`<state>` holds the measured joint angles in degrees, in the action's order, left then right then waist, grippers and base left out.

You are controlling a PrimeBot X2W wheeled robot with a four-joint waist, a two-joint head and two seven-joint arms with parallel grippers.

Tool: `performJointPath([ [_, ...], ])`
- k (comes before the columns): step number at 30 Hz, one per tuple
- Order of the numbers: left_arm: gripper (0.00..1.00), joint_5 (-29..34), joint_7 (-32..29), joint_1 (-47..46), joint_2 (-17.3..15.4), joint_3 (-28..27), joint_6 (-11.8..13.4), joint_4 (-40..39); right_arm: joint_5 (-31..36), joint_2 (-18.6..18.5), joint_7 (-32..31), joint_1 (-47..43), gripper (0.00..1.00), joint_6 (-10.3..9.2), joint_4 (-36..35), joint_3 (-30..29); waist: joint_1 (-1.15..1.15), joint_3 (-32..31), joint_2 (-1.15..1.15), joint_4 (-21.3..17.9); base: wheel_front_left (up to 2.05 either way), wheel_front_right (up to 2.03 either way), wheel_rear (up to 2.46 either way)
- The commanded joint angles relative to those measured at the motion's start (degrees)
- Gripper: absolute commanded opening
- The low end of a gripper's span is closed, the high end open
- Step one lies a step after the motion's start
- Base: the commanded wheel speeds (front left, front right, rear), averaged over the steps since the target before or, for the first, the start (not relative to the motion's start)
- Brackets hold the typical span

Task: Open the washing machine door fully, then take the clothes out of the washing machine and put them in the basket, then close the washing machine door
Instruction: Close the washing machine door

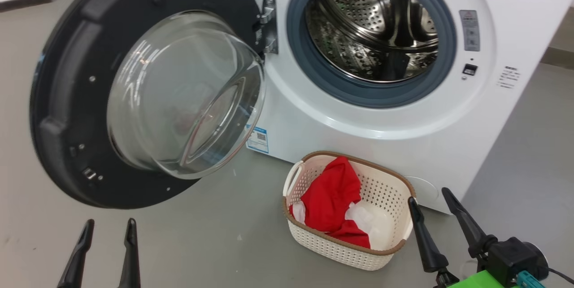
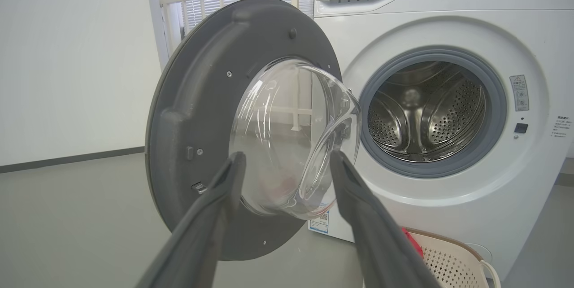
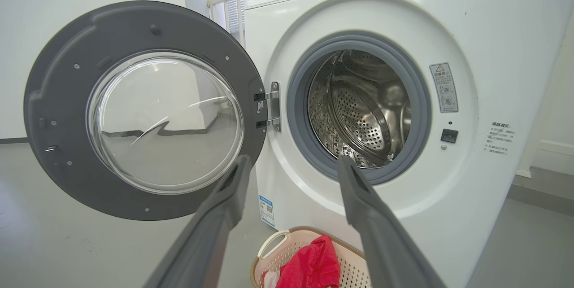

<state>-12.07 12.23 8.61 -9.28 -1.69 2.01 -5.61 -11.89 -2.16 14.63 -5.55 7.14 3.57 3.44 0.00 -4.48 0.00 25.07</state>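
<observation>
Washing machine (image 1: 403, 126) takes up most of my head view, a white front-loader standing on a grey floor (image 1: 202, 243), its round opening edged by a grey rubber ring (image 1: 372, 95). Through that opening I see the perforated steel of the drum (image 1: 372, 32). Next in size is the door (image 1: 67, 99). It is swung wide open on the hinge (image 1: 269, 23) at the left edge of the opening, its dark inner face and bulging glass bowl (image 1: 188, 95) turned towards me. On the floor, just in front of the machine's lower panel and below the opening, sits the basket (image 1: 334, 248), cream with a brown rim. The clothes (image 1: 332, 194) lie inside it, a red heap with white parts showing at the bottom. My left gripper (image 1: 110, 220) hangs at the lower left, beneath the door, with its two fingers apart and nothing between them. My right gripper (image 1: 427, 194) sits at the lower right, just beside the basket's right end, its fingers likewise spread and empty. A small blue label (image 1: 257, 139) is stuck on the machine's front, below the door's glass.
</observation>
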Motion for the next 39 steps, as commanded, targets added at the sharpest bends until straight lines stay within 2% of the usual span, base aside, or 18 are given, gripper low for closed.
performJointPath([
  [1, 1.0, 0.05, 0.15, -0.97, -0.91, -2.18, 0.71, -2.11, -0.54, -0.72, 0.37, 3.28, 1.0, 0.35, -1.76, 2.15, 0.0, 0.92, 0.0, 2.61, 0.0, 0.0, 0.0],
  [11, 1.0, -0.59, 1.25, 0.2, -0.42, -3.85, 2.27, -4.03, -0.39, -0.72, 0.37, 6.38, 1.0, 0.35, -0.23, 4.58, 0.0, 3.01, 0.0, 4.14, 0.0, 0.0, 0.0],
  [26, 1.0, -0.48, 2.02, 0.54, -0.61, -3.92, 2.78, -4.62, -0.3, -0.72, 0.37, 6.79, 1.0, 0.35, 0.39, 4.65, 0.0, 3.07, 0.0, 4.13, 0.0, 0.0, 0.0],
  [28, 0.0, -0.21, 2.14, 0.14, -0.94, -3.82, 2.61, -4.94, -0.38, -0.72, 0.37, 6.6, 1.0, 0.35, 0.33, 4.55, 0.0, 3.02, 0.0, 4.09, 0.0, 0.0, 0.0],
  [33, 0.0, -1.29, 2.55, -2.48, -0.83, -5.39, 2.62, -6.94, -0.46, -0.72, 0.37, 5.98, 1.0, 0.35, 0.13, 4.22, 0.0, 2.96, 0.0, 4.08, 0.0, 0.0, 0.0],
  [37, 0.0, -9.44, 2.67, -5.97, 1.14, -8.54, 0.15, -6.78, -0.6, -0.72, 0.37, 5.49, 1.0, 0.35, 0.12, 3.96, 0.0, 2.83, 0.0, 3.99, 0.0, 0.0, 0.0],
  [39, 0.0, -12.79, 2.7, -8.08, 1.02, -10.5, -1.14, -6.03, -0.68, -0.72, 0.37, 5.22, 1.0, 0.35, 0.2, 3.76, 0.0, 2.74, 0.0, 3.92, 0.0, 0.0, 0.0],
])
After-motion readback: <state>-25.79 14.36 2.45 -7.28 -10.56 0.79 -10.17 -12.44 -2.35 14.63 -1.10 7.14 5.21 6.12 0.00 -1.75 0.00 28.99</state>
